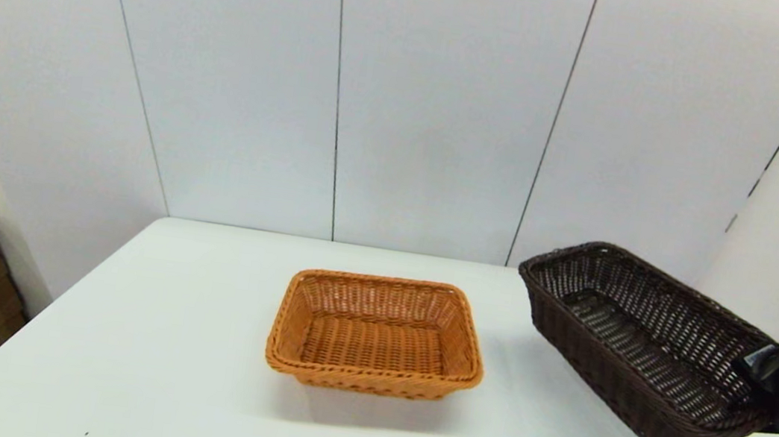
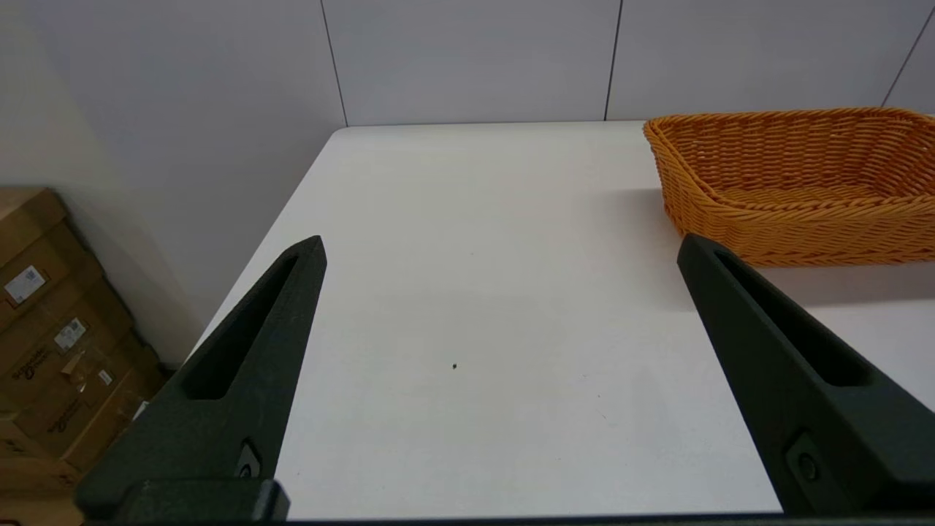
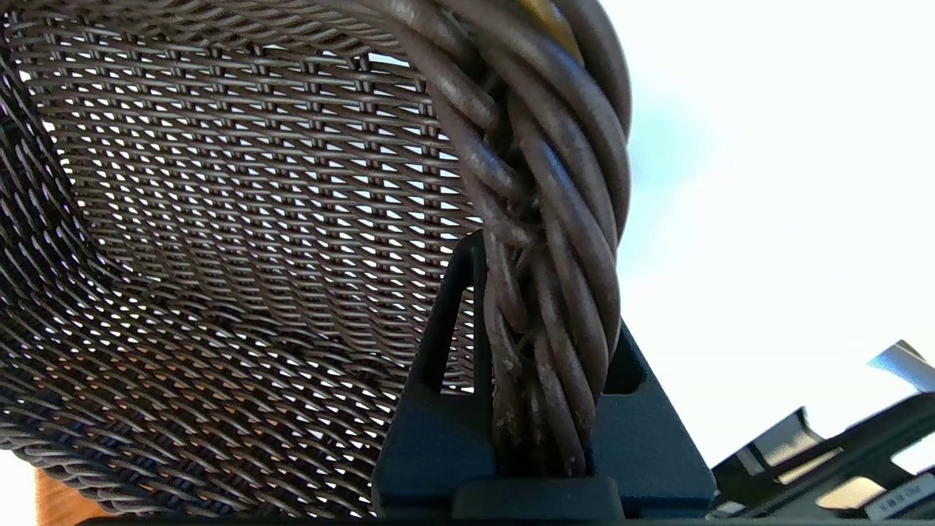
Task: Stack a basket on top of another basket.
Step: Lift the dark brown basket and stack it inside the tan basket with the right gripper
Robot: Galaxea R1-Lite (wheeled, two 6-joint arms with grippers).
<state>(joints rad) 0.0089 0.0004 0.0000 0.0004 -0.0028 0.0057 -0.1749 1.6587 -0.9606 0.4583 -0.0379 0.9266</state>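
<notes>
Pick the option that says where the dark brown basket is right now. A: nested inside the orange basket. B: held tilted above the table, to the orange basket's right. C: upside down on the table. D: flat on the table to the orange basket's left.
B: the right gripper has its fingers shut on the braided rim of the dark brown basket, holding it tilted above the table, beside the orange basket.

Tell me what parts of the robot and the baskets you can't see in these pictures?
- Right gripper: in the head view, the dark basket partly hides its fingers.
- Dark basket underside: no view shows it.
- Orange basket: cut off by the edge in the left wrist view; in the right wrist view only bits show through the dark weave.
- Left gripper: outside the head view.
</notes>
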